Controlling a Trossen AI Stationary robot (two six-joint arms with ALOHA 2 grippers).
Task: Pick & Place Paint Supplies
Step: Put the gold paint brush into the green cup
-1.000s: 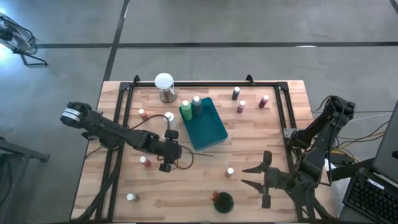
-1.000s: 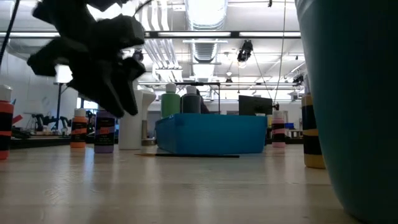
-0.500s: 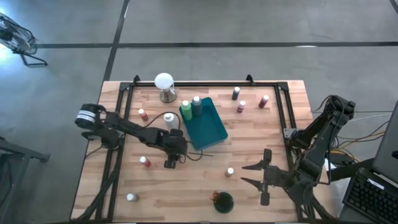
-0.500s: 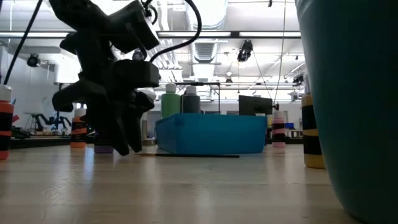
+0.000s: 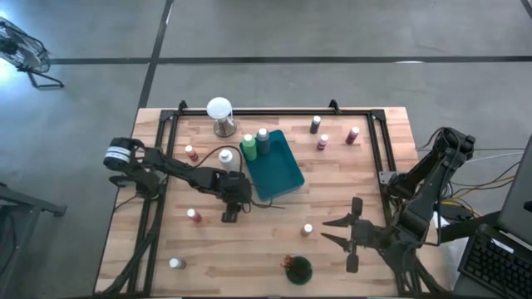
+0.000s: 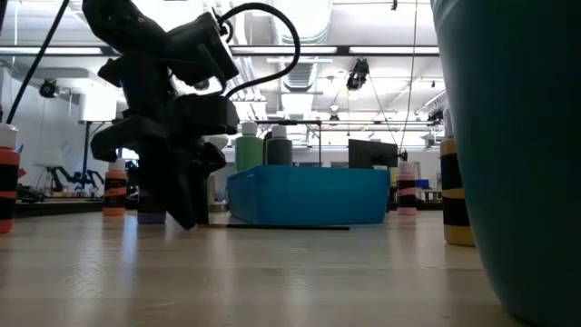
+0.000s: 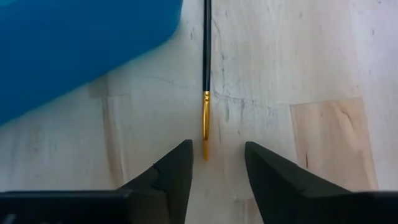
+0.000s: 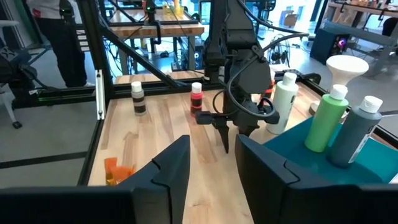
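- Black-handled paintbrush (image 7: 206,50) with gold ferrule lies flat on the wooden table (image 5: 332,183), beside the teal tray (image 5: 278,166), ferrule end toward my left gripper (image 7: 216,163).
- Left gripper's fingers part-open astride that tip, gripping nothing.
- Right gripper (image 5: 331,232) waits part-open, empty, near the table's front edge.

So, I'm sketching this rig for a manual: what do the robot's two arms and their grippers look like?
Both are dark, jointed arms. The left arm has a pale band near its base and a black cable looping by the wrist; its left gripper ends in two dark tapered fingers. The right arm is all dark, and its right gripper has two pointed black fingers.
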